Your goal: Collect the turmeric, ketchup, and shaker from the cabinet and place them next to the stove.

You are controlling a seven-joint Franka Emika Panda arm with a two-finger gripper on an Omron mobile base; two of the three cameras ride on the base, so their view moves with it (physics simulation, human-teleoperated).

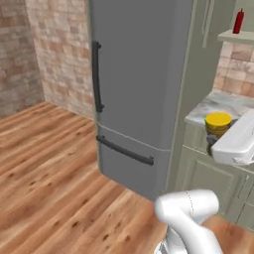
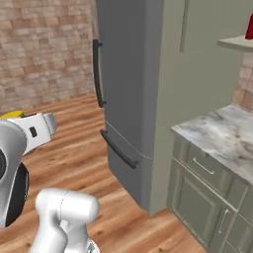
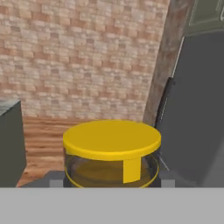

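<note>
Turmeric (image 3: 111,151) sits at the base of the hand view, right between the fingertips, so the hand (image 1: 214,140) is pinching the jar, apparently to carry it toward the stove. From the left base view the jar hangs beside the counter (image 1: 218,106) edge, near the fridge (image 1: 139,74). Ketchup (image 1: 238,22) waits on the cabinet shelf (image 1: 235,37).

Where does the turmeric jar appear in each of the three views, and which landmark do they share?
Left base view: the turmeric is at the right edge, mid-height, beside the white hand.
Right base view: a sliver of its yellow lid shows at the far left, above the white hand.
Hand view: it sits bottom centre, close to the camera.
Shared landmark: the grey fridge with dark bar handles.
</note>
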